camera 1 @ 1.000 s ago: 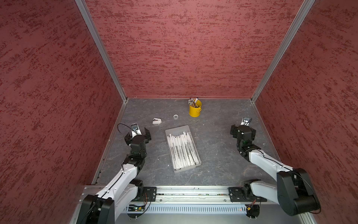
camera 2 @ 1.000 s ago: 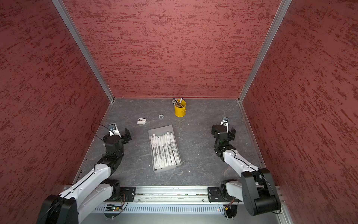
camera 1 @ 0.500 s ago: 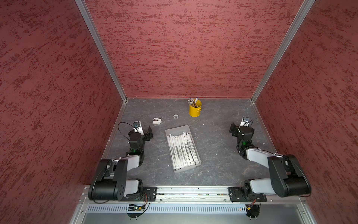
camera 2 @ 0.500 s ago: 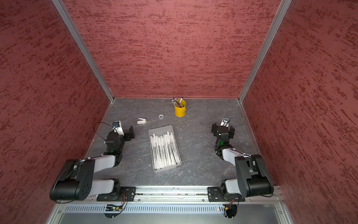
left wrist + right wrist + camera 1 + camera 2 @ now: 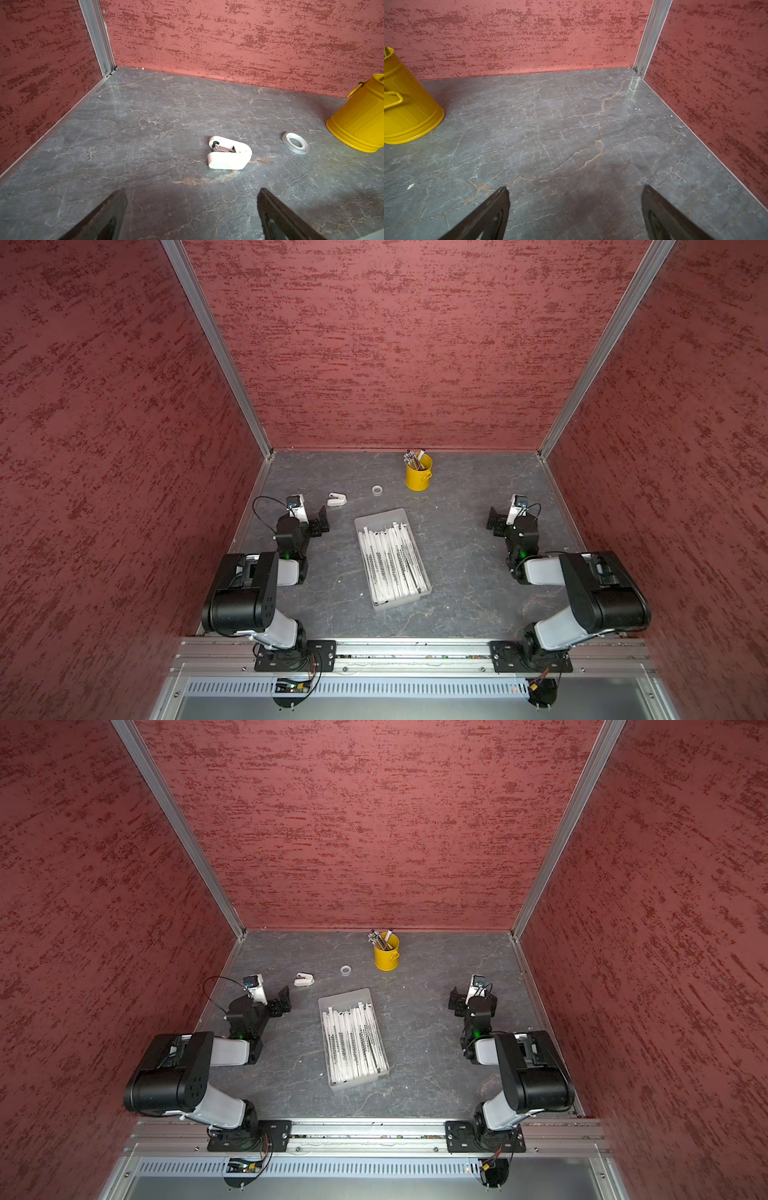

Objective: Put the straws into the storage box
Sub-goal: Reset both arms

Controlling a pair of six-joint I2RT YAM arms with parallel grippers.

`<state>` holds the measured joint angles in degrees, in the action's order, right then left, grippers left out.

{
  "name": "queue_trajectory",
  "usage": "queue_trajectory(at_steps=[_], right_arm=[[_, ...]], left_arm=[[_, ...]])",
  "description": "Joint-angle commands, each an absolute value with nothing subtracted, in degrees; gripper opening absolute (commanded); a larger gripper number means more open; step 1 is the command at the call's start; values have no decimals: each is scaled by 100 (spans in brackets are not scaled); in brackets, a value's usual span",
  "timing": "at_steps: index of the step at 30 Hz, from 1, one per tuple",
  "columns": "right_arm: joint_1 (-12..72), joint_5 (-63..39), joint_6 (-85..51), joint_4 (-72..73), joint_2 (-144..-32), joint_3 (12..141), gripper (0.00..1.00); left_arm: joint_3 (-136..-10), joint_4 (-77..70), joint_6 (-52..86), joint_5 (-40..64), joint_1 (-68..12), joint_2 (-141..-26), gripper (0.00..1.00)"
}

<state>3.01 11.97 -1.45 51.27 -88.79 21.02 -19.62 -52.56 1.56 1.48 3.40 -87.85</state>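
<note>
Straws (image 5: 392, 562) lie packed side by side inside the storage box (image 5: 378, 519), running along its length and filling all but a bare strip at its far end. I see none loose on the table (image 5: 457, 572) around the box in both top views. I judge the loading finished, and the step in hand to be parking the arms and checking the result.

The left gripper (image 5: 323, 519) sits well off the box's left side, about level with its far end. The right gripper (image 5: 494, 520) sits well off its right side at about the same level. Each wrist view shows the jaws spread wide with only bare table between them, so both are empty.

To do this well I would hold both arms clear of the box walls. A light tray like that would probably slide at a nudge and spill straws over its low rim. I would look along the box's near wall, where a few ends seem to ride up against it. I cannot tell whether any of them overhangs. If one does, a gentle press from above should settle it better than a pinch.

Beyond the box's far end are a yellow bucket (image 5: 418, 476) of pens, a tape ring (image 5: 377, 489) and a small white stapler (image 5: 336, 499). None of them belongs in the box, so I would leave them alone.
</note>
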Motion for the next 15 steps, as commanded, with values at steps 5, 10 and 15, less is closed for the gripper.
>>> queue_trajectory(at_steps=[5,10,15], right_arm=[[259,1085,-113,5357,-8840,2119,99],[258,1089,-106,5361,-8833,2118,99],[259,1085,-110,5362,-8842,2118,99]], left_arm=[[-2154,-5163,25,-51,158,-8794,100],[-2148,-5200,-41,-220,53,-8798,100],[-2168,-5160,-5,-77,122,-8795,100]])
